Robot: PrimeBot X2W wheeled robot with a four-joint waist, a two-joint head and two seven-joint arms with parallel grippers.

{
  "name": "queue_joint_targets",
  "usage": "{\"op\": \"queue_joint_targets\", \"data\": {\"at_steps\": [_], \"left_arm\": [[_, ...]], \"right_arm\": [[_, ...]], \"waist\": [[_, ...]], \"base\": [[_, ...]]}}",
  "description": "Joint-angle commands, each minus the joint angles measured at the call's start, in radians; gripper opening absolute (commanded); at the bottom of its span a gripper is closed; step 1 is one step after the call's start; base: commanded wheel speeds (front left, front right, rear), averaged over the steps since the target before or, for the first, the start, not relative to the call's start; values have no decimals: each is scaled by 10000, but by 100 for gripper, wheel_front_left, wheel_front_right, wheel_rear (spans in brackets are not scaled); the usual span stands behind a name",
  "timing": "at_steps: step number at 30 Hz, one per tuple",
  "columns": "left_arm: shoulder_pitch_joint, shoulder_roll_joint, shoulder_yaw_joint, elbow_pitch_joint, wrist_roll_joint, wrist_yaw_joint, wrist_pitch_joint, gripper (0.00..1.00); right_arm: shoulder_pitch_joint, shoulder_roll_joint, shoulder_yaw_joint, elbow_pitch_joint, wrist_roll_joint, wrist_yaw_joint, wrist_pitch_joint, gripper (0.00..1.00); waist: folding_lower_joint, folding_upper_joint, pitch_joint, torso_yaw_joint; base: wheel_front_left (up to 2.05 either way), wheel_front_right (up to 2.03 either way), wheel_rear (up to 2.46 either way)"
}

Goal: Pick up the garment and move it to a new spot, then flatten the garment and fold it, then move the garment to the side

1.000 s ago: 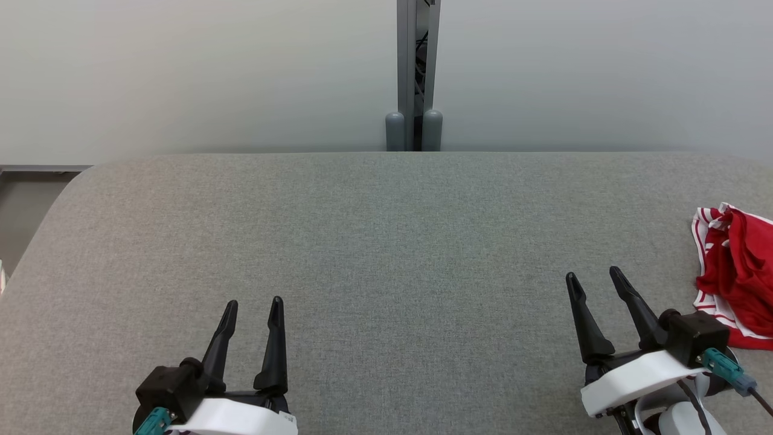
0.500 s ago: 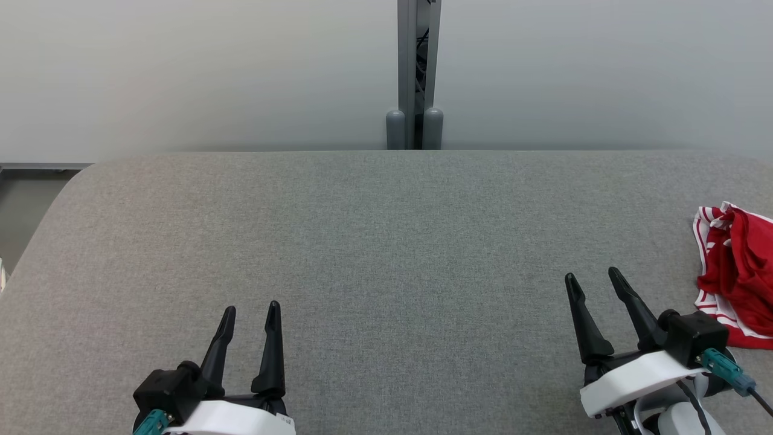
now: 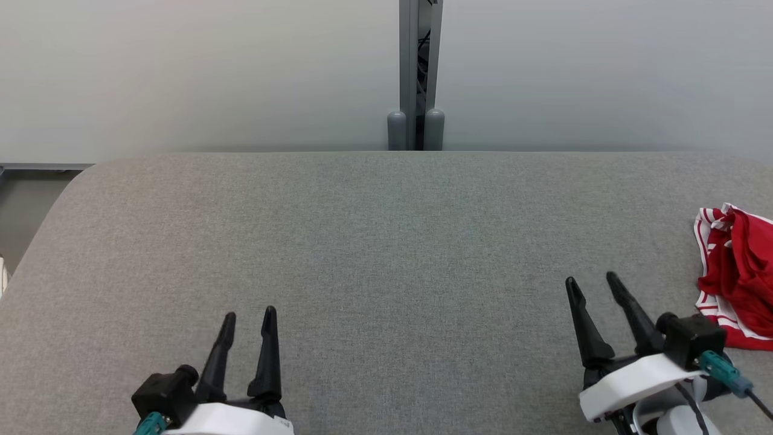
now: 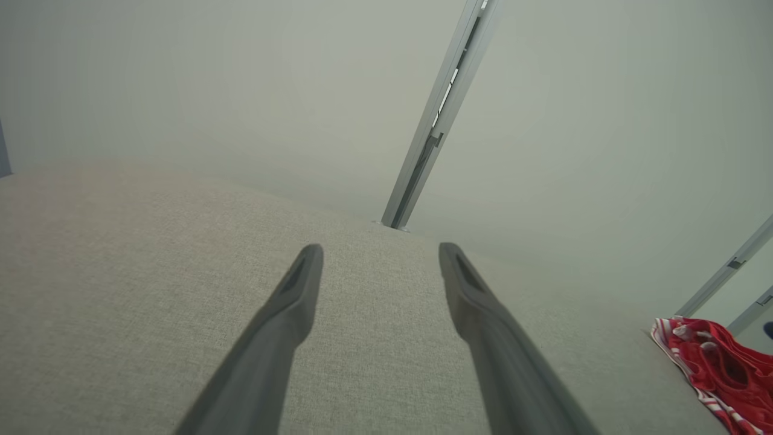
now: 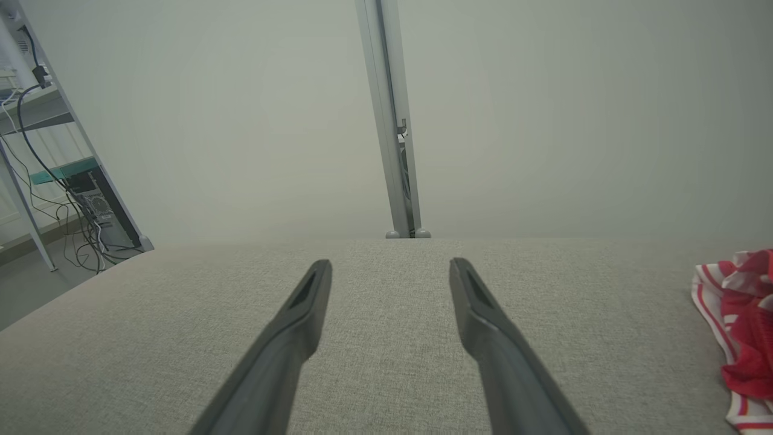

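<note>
The garment (image 3: pixel 740 275) is a crumpled red piece with red-and-white striped trim, lying at the right edge of the grey fabric-covered table (image 3: pixel 386 241). It also appears at the lower right of the left wrist view as garment (image 4: pixel 712 368) and at the right edge of the right wrist view as garment (image 5: pixel 740 326). My right gripper (image 3: pixel 590 280) is open just left of it, not touching, nothing between its fingers. My left gripper (image 3: pixel 249 313) is open and empty at the lower left, far from the cloth.
A pale wall with a grey vertical post (image 3: pixel 415 72) stands behind the table's far edge. The table's rounded left corner (image 3: pixel 78 181) drops to the floor. A shelf frame with cables and a computer case (image 5: pixel 90 205) stands off to the left.
My left gripper has drawn back toward the bottom of the head view. The right gripper has shifted back very slightly. The garment has not moved.
</note>
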Motion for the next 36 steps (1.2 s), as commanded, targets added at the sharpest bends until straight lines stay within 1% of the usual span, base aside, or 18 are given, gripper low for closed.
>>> {"op": "queue_joint_targets", "data": {"at_steps": [1,6,18,29,30,36], "left_arm": [[5,-2,-10,38,-24,-6,0,0],[235,-21,-86,421,-151,-14,76,0],[-470,-15,-511,828,-2230,-294,227,0],[-1103,-10,-920,1207,-3945,-534,297,0],[-1202,-9,-981,1253,-4232,-569,311,0],[-1471,-7,-1157,1395,-5038,-681,359,0]], "right_arm": [[11,6,4,19,1,0,6,0],[344,104,-23,358,136,0,110,0],[577,161,-1336,-63,2265,0,1127,0],[773,206,-2362,-404,3969,0,1917,0],[811,215,-2538,-465,4260,0,2051,0],[896,239,-3032,-625,5089,0,2434,0]], "waist": [[0,-1,-1,3],[0,-1,-2,-7],[0,-1,7,-101],[0,-1,14,-185],[0,-1,16,-201],[0,-1,21,-247]], "base": [[0,0,0],[0,0,0],[0,0,0],[0,0,0],[0,0,0],[0,0,0]]}}
